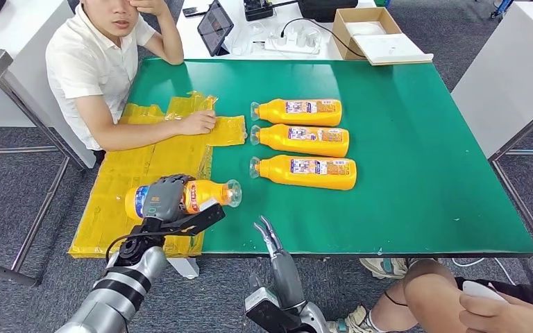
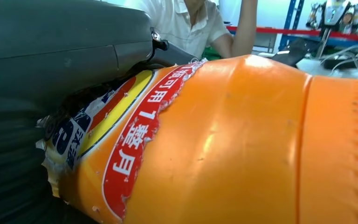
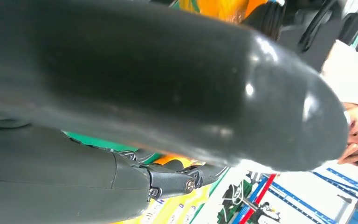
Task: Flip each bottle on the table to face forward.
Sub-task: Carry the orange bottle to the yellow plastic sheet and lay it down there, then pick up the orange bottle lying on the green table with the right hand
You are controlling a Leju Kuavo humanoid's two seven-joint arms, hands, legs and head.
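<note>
My left hand (image 1: 170, 201) grips an orange bottle (image 1: 205, 193) around its middle at the table's front left, lying sideways with its clear cap to the right. The left wrist view shows that bottle (image 2: 223, 144) up close, its torn red and blue label under my fingers (image 2: 65, 65). Three more orange bottles lie in a row on the green table (image 1: 416, 139): the far bottle (image 1: 298, 112), the middle bottle (image 1: 302, 139) and the near bottle (image 1: 305, 172), caps to the left. My right hand (image 1: 272, 239) hangs at the table's front edge, fingers straight and holding nothing.
A person in a white shirt (image 1: 90, 66) sits at the left with a hand (image 1: 198, 123) on yellow plastic sheets (image 1: 146, 166). Another person's knee (image 1: 434, 291) is at the front right. A tablet (image 1: 215, 26), cables and a cardboard box (image 1: 371, 31) stand behind the table.
</note>
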